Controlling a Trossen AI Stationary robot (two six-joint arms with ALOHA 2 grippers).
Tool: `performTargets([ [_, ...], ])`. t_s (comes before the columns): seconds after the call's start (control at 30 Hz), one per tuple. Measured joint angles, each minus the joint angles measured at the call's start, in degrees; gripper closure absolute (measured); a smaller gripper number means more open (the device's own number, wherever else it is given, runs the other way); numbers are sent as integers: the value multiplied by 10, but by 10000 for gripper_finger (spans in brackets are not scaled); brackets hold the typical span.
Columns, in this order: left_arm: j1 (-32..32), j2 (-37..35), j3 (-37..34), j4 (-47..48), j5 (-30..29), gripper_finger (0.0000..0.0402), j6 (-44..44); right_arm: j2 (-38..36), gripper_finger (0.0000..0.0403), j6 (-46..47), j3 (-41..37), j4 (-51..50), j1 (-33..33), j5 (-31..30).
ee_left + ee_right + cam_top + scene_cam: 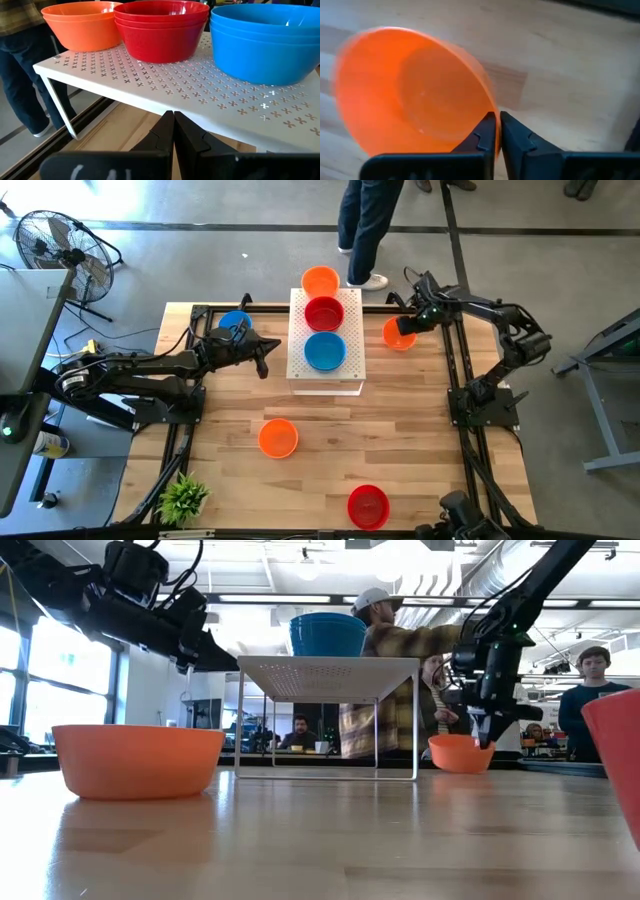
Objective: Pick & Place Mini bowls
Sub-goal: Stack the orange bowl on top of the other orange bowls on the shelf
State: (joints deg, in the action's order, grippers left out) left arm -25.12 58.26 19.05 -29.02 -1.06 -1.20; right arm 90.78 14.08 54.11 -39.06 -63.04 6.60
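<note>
Orange plastic is what your right gripper (497, 131) has: its fingers are pinched together on the rim of an orange bowl (398, 335) that sits near the tabletop's far right edge, just beside the white perforated platform (352, 370). You can see three bowl spots on that platform, in a row from its far edge to its near edge: an orange stack (320, 280), a red stack (324, 312) and a blue stack (325, 351). Your left gripper (173, 135) hovers by the platform's left side with its fingers pressed together on nothing. Behind it a blue bowl (232, 321) rests near the far left corner. Another orange bowl (278, 437) lies toward the middle of the tabletop, and a red bowl (367, 506) sits at the near edge. A person (368, 225) stands beyond the far edge.
</note>
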Motion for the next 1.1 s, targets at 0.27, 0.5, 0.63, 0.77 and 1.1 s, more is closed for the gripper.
performTargets([
  [0.27, 0, 0, 0, -1, 0, 396, 0, -17, 325, -30, 0, -6, 0, -29],
  [0.5, 0, 0, 0, 0, 0, 396, 0, -121, 283, -224, -11, -30, 43, -64],
  [0.63, 0, 0, 0, 0, 0, 396, 0, -186, 273, -311, -70, 7, 112, -76],
  [0.77, 0, 0, 0, 0, 0, 396, 0, -222, 263, -321, -163, 119, 161, -79],
  [1.1, 0, 0, 0, 0, 0, 396, 0, -220, 196, -221, -217, 242, 167, -118],
])
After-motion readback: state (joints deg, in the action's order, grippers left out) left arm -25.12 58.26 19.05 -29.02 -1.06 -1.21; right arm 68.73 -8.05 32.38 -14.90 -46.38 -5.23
